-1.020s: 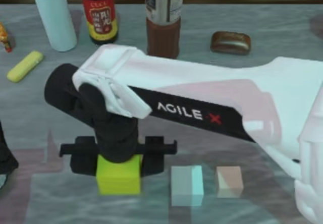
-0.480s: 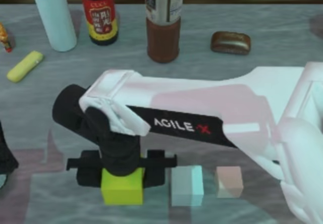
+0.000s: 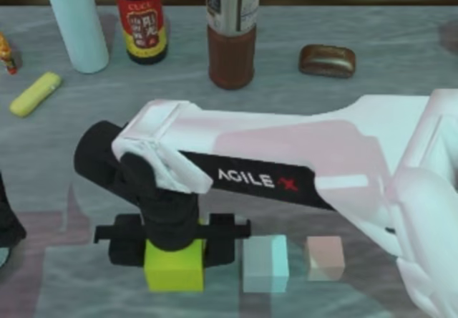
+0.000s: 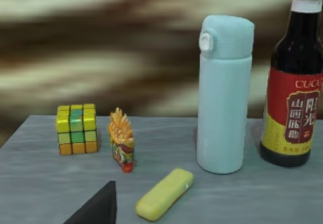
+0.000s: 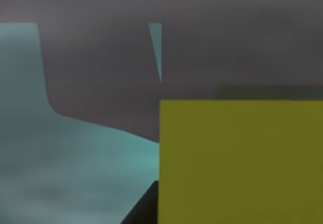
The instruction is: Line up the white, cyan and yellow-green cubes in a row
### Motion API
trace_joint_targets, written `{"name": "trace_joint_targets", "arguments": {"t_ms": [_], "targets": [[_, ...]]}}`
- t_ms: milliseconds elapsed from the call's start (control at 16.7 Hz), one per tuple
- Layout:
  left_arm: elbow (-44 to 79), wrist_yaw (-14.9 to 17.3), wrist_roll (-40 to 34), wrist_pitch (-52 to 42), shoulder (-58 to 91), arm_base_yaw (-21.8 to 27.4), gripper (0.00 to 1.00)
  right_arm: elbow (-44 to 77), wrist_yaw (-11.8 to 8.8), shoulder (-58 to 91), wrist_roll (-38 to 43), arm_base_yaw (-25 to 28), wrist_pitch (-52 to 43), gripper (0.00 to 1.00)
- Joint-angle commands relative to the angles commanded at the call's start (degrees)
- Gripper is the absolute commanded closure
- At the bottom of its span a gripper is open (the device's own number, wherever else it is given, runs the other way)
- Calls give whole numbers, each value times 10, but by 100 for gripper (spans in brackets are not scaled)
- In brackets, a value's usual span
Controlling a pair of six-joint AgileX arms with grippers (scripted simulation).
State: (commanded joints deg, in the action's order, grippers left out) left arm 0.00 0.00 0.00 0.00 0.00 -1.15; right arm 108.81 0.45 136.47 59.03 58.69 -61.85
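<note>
Three cubes stand in a row near the table's front edge: the largest, yellow-green, then the pale cyan one, then the small off-white one. My right arm reaches across from the right. Its gripper sits over the yellow-green cube with a black finger on each side, shut on it. In the right wrist view the cube fills the near side, and a finger touches its edge. My left gripper is parked at the left edge, open.
Along the back stand a pale blue flask, a soy sauce bottle and a brown can. A brown bar lies back right, a flat yellow-green bar back left. A puzzle cube and small toy sit far left.
My right gripper carried the yellow-green cube toward the front edge and slightly right, level with the cyan and white cubes. In the last half second it barely moved.
</note>
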Motion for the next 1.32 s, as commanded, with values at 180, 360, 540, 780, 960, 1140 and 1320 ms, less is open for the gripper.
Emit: {"name": "trace_joint_targets", "arguments": {"t_ms": [180, 360, 540, 780, 960, 1140, 1320], "targets": [[0, 0, 0, 0, 0, 0, 0, 0, 0, 0, 0, 0, 0, 10], [0, 0, 0, 0, 0, 0, 0, 0, 0, 0, 0, 0, 0, 0], [0, 0, 0, 0, 0, 0, 0, 0, 0, 0, 0, 0, 0, 0], [0, 0, 0, 0, 0, 0, 0, 0, 0, 0, 0, -2, 0, 0], [0, 0, 0, 0, 0, 0, 0, 23, -1, -4, 1, 0, -24, 0], [0, 0, 0, 0, 0, 0, 0, 74, -2, -14, 0, 3, -91, 0], [0, 0, 0, 0, 0, 0, 0, 113, -1, -23, -1, 4, -138, 0]]}}
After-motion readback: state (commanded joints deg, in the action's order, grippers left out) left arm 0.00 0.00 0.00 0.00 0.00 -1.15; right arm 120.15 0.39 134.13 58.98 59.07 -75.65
